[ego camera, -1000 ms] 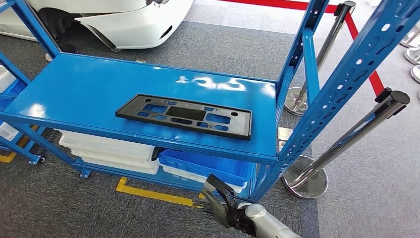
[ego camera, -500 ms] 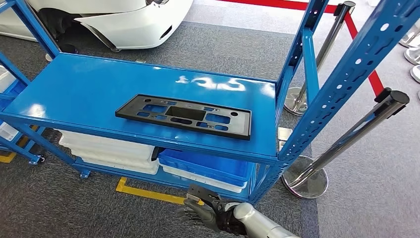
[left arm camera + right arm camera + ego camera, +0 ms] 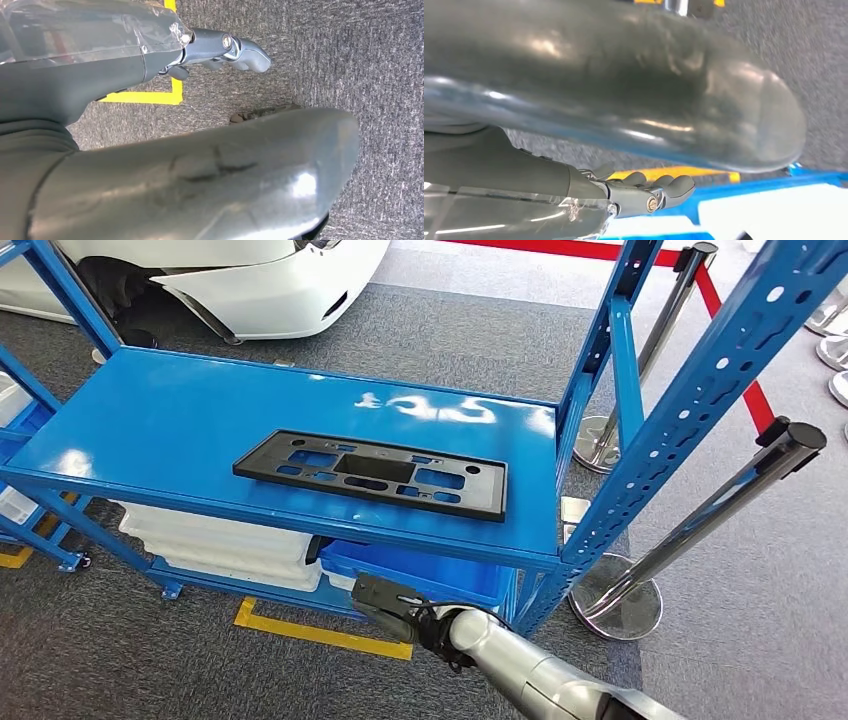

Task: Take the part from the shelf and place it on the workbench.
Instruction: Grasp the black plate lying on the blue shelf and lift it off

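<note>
Far left, you have a white car body (image 3: 250,280) parked on grey carpet beyond the blue metal shelf rack (image 3: 150,420). On the rack's lower tier sit stacked white plastic trays (image 3: 215,545) at left and a blue plastic bin (image 3: 420,575) to their right. A yellow tape line (image 3: 310,633) runs on the floor just near of that tier. The flat black rectangular plastic part with cut-out slots (image 3: 372,475) lies flat on the rack's upper shelf, right of centre, close to the near edge, untouched by either hand. Below and near of it, your right hand (image 3: 385,605) sits at the end of its silver arm, in front of the blue bin and under the shelf edge; its fingers (image 3: 671,187) in the right wrist view are slightly curled and apart, holding nothing. Your left hand (image 3: 150,170) in the left wrist view hangs over grey carpet beside a yellow tape corner; it is open, holding nothing. Right of the rack stand chrome stanchion posts with round bases (image 3: 615,605), and a red belt (image 3: 740,350) runs between the far ones.
</note>
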